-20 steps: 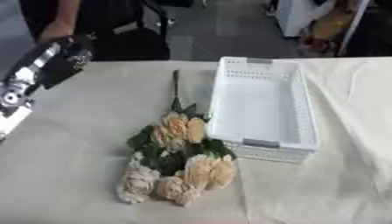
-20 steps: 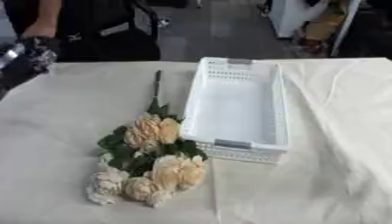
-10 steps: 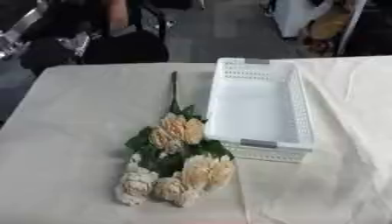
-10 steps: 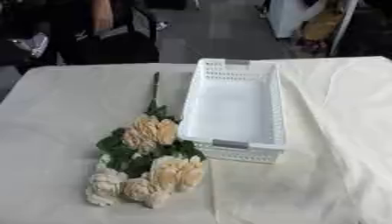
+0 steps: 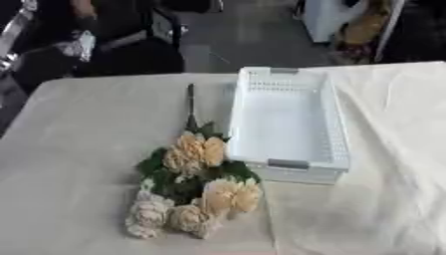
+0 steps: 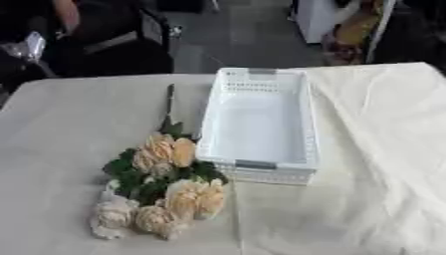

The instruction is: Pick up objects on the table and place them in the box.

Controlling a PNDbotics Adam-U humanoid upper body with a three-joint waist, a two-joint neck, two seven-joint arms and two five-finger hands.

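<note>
A bunch of cream and peach artificial roses (image 5: pixel 193 187) with green leaves lies on the cloth-covered table (image 5: pixel 78 149). Its dark stem (image 5: pixel 190 102) points to the far edge. Just right of the bunch stands a white perforated plastic box (image 5: pixel 287 124), with nothing inside, its near left corner touching the leaves. My left hand (image 5: pixel 80 46) shows only as a blurred silver and black shape at the upper left, beyond the table's far edge and far from the flowers. My right hand appears in neither view.
A cream cloth with folds covers the table and bunches up at the right (image 6: pixel 383 149). Beyond the far edge are dark chairs or a seated person (image 5: pixel 131 45) and clutter on the floor (image 5: pixel 348 30).
My left arm has pulled back from over the table's left side to beyond the far left corner. The flowers and the box have stayed put.
</note>
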